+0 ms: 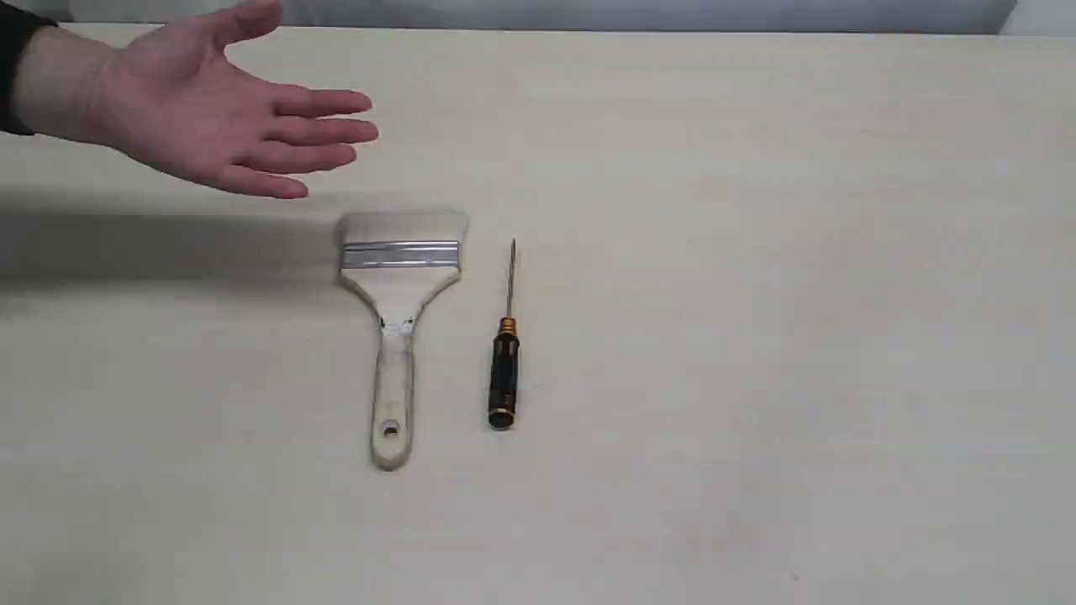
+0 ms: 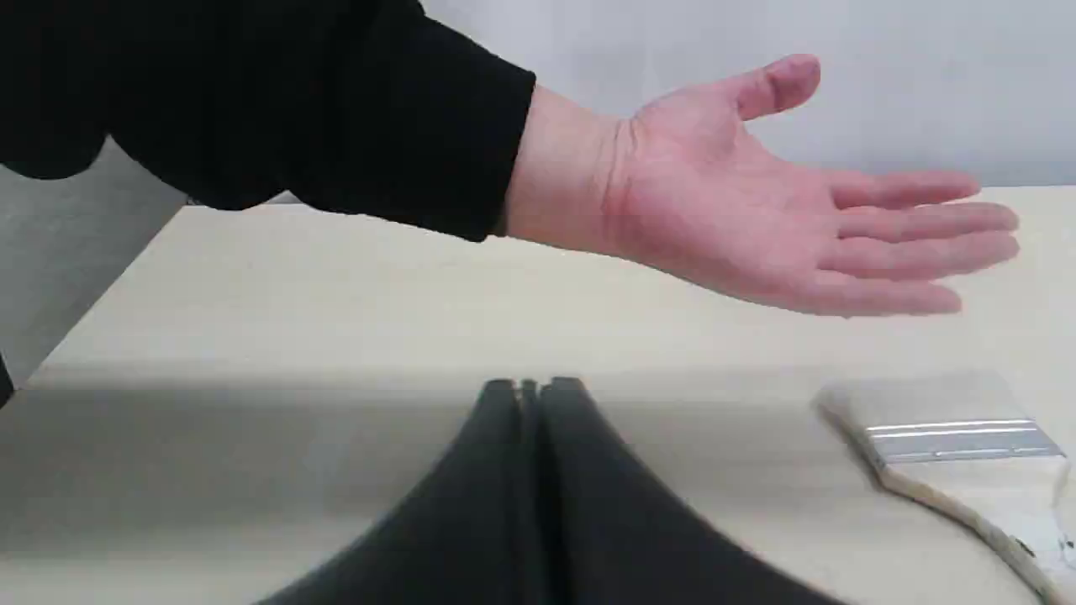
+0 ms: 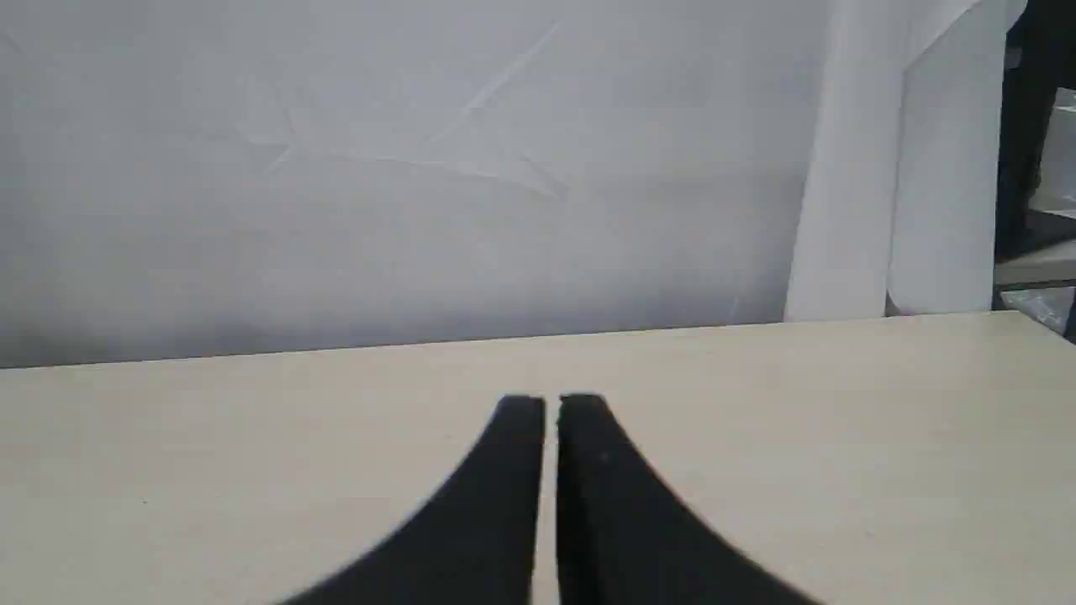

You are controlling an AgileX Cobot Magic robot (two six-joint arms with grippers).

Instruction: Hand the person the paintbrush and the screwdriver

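With the left tool [image 2: 531, 388] and right tool [image 3: 551, 405] both closed on nothing — open the left wide, straddle the slim handle of the paintbrush [image 1: 395, 336], then lift toward the person [image 1: 202, 118].

L tool [image 2: 531, 388], R tool [image 3: 551, 402] closed (R nearly).

Pale beige tabletop [image 1: 756, 336]. A brush [image 1: 400, 319] lies flat on it, ahead of the left tool [image 2: 530, 386] and off to one side. A screwdriver [image 1: 504, 370] lies just beside the brush, parallel, not touching, farther from that tool.
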